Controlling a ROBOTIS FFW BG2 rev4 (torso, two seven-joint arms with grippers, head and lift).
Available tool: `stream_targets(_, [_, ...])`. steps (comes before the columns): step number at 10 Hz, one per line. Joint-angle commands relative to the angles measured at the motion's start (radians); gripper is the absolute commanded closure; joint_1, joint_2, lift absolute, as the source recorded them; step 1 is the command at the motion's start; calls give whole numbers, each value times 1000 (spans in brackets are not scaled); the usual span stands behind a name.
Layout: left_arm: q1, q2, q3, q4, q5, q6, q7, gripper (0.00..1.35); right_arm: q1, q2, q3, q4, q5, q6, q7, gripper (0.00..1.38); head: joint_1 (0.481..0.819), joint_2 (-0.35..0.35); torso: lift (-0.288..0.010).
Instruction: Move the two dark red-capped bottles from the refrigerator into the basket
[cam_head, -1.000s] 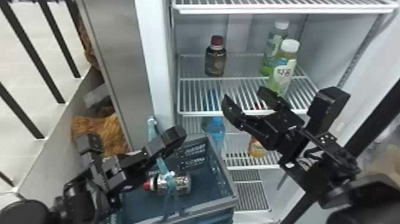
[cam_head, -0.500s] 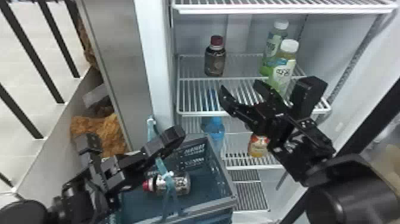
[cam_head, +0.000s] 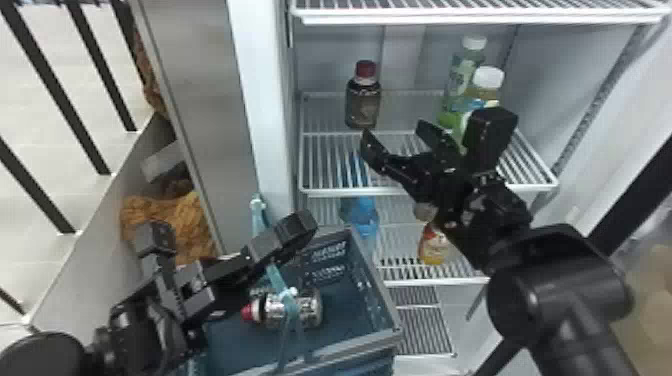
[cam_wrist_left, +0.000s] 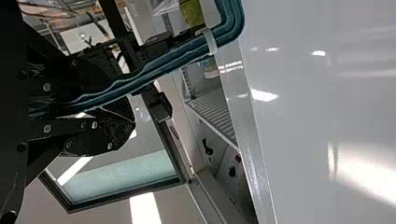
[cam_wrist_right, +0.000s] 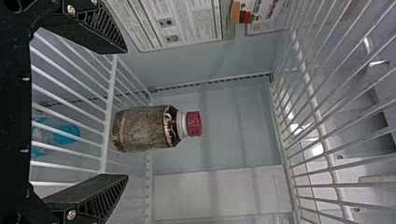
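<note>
Upright on the refrigerator's middle shelf stands a dark red-capped bottle (cam_head: 363, 103). My right gripper (cam_head: 396, 135) is just in front of it, fingers spread and nothing between them. In the right wrist view, the bottle (cam_wrist_right: 145, 128) lies beyond the open right gripper (cam_wrist_right: 124, 114), roughly centred between its two fingers, untouched. A second red-capped bottle (cam_head: 309, 307) lies on its side in the blue basket (cam_head: 377, 300). My left gripper (cam_head: 280, 241) is shut on the basket's teal handle; the left wrist view has the handle (cam_wrist_left: 182, 52) running through the left gripper (cam_wrist_left: 122, 88).
Two green bottles (cam_head: 457, 82) with white caps stand on the same shelf, right of the dark one and behind the right arm. The shelf below holds a blue bottle (cam_head: 364, 215) and an orange one (cam_head: 434, 245). A wire shelf (cam_head: 480, 19) spans above.
My right gripper has advanced into the refrigerator, shifting slightly left toward the standing dark bottle. The left arm and the basket have stayed where they were.
</note>
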Motion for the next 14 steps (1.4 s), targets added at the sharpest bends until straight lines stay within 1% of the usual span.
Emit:
stream_targets(1, [-3,2,0,0,0,-1,0,1202,-62,8,19,69,0,-17,-7,111,676,-18,-34])
stream_targets(6, [-13,8,-10,0,4,-1,0,1202,-219,36,57,265,14,-39,-31,107,641,-8,-34])
stream_targets(11, [-25,13,-18,0,8,2,0,1202,-339,50,127,425,32,-59,-74,102,633,0,-34])
stream_targets(14, [-27,14,-20,0,8,2,0,1202,-393,57,145,491,42,-59,-97,98,619,3,-34])
